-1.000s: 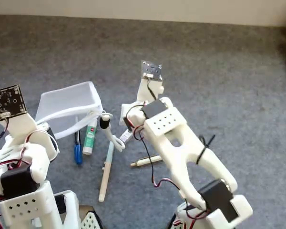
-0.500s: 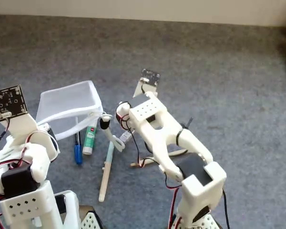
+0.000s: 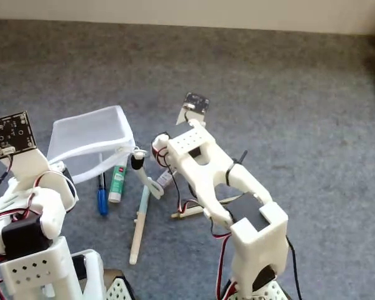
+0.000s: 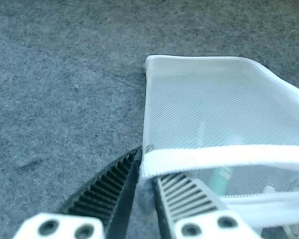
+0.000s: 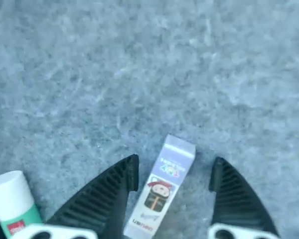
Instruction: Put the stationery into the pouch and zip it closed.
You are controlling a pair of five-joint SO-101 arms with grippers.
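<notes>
White mesh pouch is clamped by left gripper; at four o'clock, white boxed eraser is straddled by wide-apart right gripper.

Soft, even light covers the grey carpeted table; shadows are faint, and the white mesh pouch shines brightest along its zip bands.

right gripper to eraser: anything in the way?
Nothing visible. The right gripper's open fingers straddle the small white rectangular eraser on the grey carpet. The white-capped green glue stick lies outside the fingers, to one side.
</notes>
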